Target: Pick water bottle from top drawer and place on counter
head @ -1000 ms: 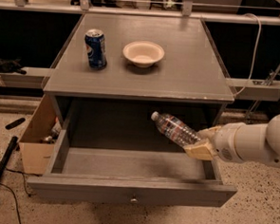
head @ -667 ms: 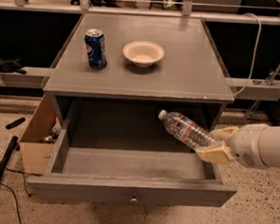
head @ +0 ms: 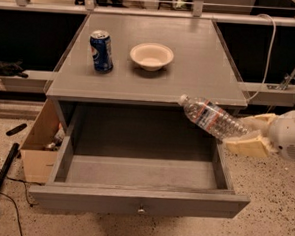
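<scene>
Keep the hand (head: 249,134) pinched on the base of the water bottle (head: 215,119), now tilted cap up-left above the right wall of the top drawer (head: 137,198). Lift higher first to avoid clipping the front edge of the counter (head: 200,75) with the cap. Lay down on its side behind the drawer's right half, away from the blue soda can (head: 101,50) and the bowl (head: 152,55). Nothing visible inside the drawer or the bowl. Beside the drawer's left wall, a cardboard box (head: 35,150) holding small clutter, too unclear to name.
</scene>
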Robot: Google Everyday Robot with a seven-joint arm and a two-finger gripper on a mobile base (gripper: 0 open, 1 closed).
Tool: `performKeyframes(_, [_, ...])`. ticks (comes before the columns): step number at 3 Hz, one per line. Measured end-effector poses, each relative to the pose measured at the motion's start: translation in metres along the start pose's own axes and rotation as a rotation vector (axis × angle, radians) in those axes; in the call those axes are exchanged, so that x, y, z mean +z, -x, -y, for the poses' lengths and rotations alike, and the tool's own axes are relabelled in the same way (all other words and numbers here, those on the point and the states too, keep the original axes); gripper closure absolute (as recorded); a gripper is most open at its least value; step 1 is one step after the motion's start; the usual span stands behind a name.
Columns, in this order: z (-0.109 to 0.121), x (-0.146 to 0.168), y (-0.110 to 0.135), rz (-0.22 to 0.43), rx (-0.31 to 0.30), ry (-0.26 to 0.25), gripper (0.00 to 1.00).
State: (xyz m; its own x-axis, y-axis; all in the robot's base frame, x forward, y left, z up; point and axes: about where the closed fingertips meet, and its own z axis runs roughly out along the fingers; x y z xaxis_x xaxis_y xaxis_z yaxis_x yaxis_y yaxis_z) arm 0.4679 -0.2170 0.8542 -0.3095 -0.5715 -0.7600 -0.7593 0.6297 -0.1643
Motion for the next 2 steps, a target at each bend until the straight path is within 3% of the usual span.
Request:
performKeyframes(1, [0.065, 0.044, 0.027, -0.005, 0.0, 0.001, 1.0])
performKeyframes(2, [0.101, 0.096, 0.055, -0.026, -0.017, 0.036, 1.0])
